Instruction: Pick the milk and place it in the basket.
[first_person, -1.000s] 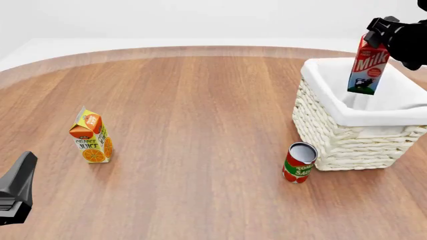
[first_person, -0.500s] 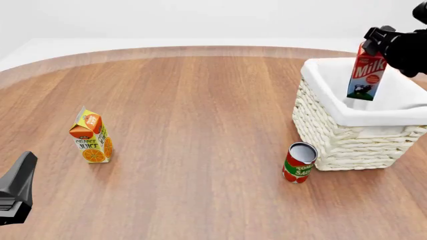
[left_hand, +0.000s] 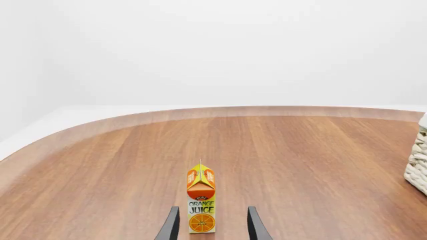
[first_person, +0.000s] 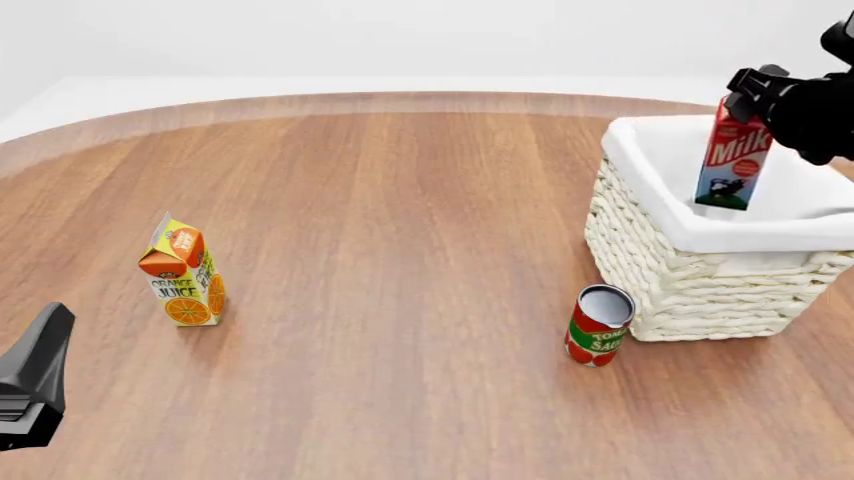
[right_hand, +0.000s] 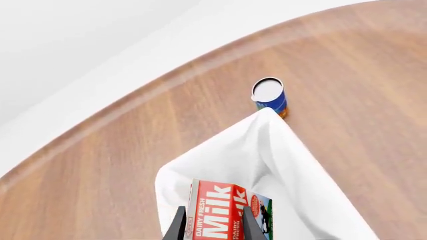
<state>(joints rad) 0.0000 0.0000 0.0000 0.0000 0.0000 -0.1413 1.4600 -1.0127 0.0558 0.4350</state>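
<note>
The milk (first_person: 731, 160), a red-topped carton with a cow on its lower part, hangs tilted over the inside of the basket (first_person: 694, 265), its base below the rim line. My right gripper (first_person: 750, 92) is shut on the carton's top. In the right wrist view the milk (right_hand: 223, 212) sits between the two fingers (right_hand: 178, 226), above the basket's white lining (right_hand: 267, 160). My left gripper (first_person: 34, 380) rests low at the near left, open. The left wrist view shows its fingers (left_hand: 170, 226) apart and holding nothing.
An orange juice carton (first_person: 182, 272) stands at the left, ahead of the left gripper, and shows as the juice carton (left_hand: 201, 202) in the left wrist view. A tomato sauce can (first_person: 597, 325) stands against the basket's near left corner. A blue can (right_hand: 270, 95) stands beyond the basket.
The right gripper has carried the milk downward and slightly left, lower into the basket. The left arm has stayed still.
</note>
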